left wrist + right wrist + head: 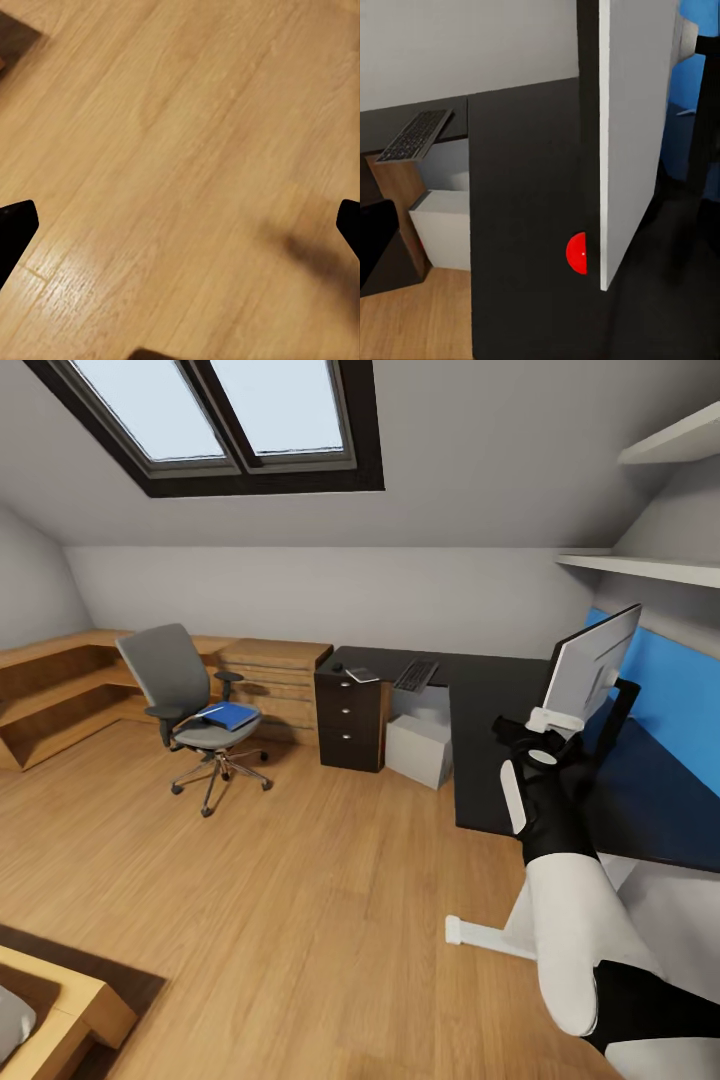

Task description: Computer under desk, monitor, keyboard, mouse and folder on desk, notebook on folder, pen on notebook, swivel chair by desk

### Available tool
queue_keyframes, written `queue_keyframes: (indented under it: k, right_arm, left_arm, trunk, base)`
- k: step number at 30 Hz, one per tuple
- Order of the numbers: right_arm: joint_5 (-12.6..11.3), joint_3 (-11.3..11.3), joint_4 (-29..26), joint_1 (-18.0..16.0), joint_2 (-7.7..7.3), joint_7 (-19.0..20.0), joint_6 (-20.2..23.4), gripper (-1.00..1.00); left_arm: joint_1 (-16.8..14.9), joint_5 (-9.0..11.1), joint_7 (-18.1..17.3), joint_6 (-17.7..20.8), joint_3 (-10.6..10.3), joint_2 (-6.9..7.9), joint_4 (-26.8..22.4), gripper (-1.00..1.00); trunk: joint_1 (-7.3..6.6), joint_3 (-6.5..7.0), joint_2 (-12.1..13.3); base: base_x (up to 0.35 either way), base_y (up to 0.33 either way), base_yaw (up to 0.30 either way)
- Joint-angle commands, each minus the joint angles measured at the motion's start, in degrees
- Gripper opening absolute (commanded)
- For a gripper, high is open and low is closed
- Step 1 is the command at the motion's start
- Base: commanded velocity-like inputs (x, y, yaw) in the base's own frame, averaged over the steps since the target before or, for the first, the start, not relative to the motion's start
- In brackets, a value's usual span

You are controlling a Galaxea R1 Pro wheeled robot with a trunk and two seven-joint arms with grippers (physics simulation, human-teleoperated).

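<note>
No writing is legible anywhere. The right end effector is spread open near the monitor's lower edge, screen tilted over the worktop; the left end effector is spread open above the floor.

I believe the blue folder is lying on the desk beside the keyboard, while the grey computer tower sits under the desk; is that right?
Not quite: in the head view the folder lies on the swivel chair seat, not on the desk. The computer does sit under the desk, and the keyboard is on it.

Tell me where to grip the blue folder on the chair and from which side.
Grip the folder's front edge, which juts past the swivel chair seat. Come from the open floor side with a free hand; backrest and armrests block the other sides.
</note>
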Motion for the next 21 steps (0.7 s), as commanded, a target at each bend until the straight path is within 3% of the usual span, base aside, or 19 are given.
queue_keyframes:
  k: [1,11,21]
  right_arm:
    - [0.6,-0.1,-0.1,0.0,-0.11,0.0,0.4,1.00]
    - [0.7,-0.1,-0.1,0.6,-0.59,-0.4,0.4,1.00]
    - [0.6,0.0,-0.1,1.3,-0.21,-4.1,0.6,1.00]
  left_arm:
    - [0.0,0.3,0.0,-0.2,0.0,-0.02,0.0,1.00]
    - [0.0,0.4,0.0,-0.2,0.0,-0.05,0.0,1.00]
    - [0.0,0.4,0.0,-0.2,0.0,0.02,0.0,1.00]
  trunk:
    - [0.00,-0.06,0.0]
    - [0.00,-0.06,0.0]
    - [0.00,-0.05,0.0]
  base:
    - [0.004,0.000,0.000]
    - [0.001,0.000,0.000]
    - [0.000,0.000,-0.025]
